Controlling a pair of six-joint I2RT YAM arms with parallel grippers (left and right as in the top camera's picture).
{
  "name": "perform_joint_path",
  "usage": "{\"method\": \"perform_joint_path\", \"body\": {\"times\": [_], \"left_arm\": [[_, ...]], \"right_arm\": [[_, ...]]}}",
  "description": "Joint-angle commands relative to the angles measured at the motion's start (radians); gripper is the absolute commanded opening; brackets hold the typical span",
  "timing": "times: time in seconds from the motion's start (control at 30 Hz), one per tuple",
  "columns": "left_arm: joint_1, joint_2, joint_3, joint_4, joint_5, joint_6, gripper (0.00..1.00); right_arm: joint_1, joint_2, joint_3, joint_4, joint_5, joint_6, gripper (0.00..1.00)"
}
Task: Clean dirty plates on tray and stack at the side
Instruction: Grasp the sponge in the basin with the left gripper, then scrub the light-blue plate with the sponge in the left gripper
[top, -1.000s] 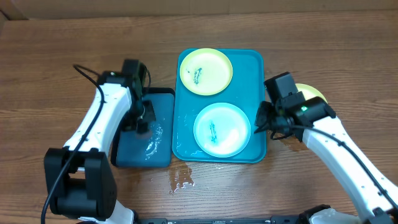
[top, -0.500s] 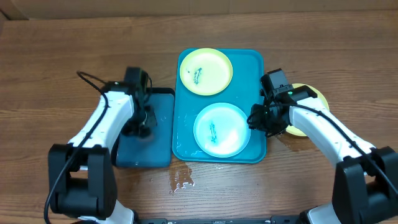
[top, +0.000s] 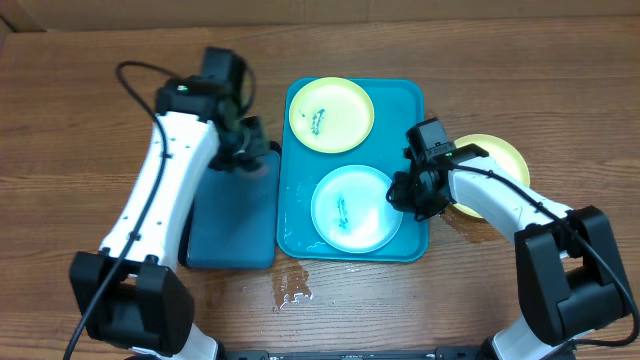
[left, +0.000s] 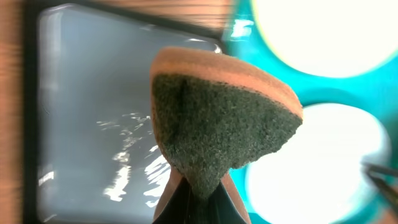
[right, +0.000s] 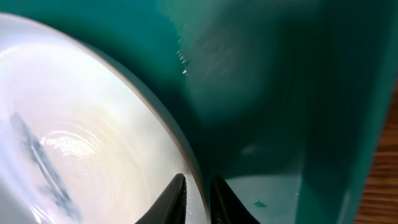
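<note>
Nearest you, the blue plate (top: 357, 208) sits in the tray's (top: 395, 130) near half. It has a whitish middle with a dark streak running near-far. Your right gripper (right: 198, 196) has its fingers nearly together on that plate's right rim. The tray's bright turquoise and wet-looking, long axis near-far. Right of it, the arm half hides a yellow-green side plate (top: 500, 152). The far plate (top: 331, 115), yellow-green and smudged, fills the tray's far half. Your left gripper (left: 199, 206) is clamped on a sponge (left: 224, 130) by the dark tray's (top: 230, 230) far edge, fingertips in view.
</note>
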Motion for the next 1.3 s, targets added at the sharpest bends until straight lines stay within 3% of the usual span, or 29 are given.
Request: {"method": "perform_joint_path", "body": {"times": [0.0,0.13,0.37,0.57,0.73,0.83,0.97,1.1,1.17,1.27], "left_arm": [[-0.101,-0.001,-0.005,0.047,0.114,-0.040,0.04],[-0.212,0.033,-0.027,0.128,0.113,-0.105,0.04],[-0.325,0.179,-0.027,0.182,0.053,-0.291,0.04],[-0.356,0.345,-0.027,0.267,0.179,-0.300,0.04],[-0.352,0.435,-0.027,0.257,0.170,-0.285,0.04],[-0.337,0.435,-0.023,0.212,0.073,-0.289,0.04],[-0.323,0.435,-0.005,0.091,-0.186,-0.302,0.04],[-0.319,0.435,-0.005,0.024,-0.300,-0.301,0.04],[-0.320,0.435,-0.005,0.023,-0.262,-0.301,0.04],[-0.328,0.435,-0.006,0.076,-0.057,-0.273,0.04]], "right_arm": [[0.010,0.003,-0.022,0.016,0.003,0.002,0.15],[0.010,0.003,-0.075,0.069,0.012,0.002,0.05],[0.007,0.003,-0.104,0.076,0.060,0.082,0.04],[0.007,0.003,-0.104,0.076,0.060,0.085,0.04],[0.007,0.003,-0.104,0.075,0.060,0.085,0.04],[0.007,0.003,-0.104,0.075,0.060,0.085,0.04],[0.007,0.003,-0.104,0.076,0.060,0.085,0.04],[0.007,0.003,-0.104,0.076,0.060,0.085,0.04],[0.007,0.003,-0.104,0.076,0.060,0.085,0.04],[0.007,0.003,-0.104,0.076,0.060,0.085,0.04]]}}
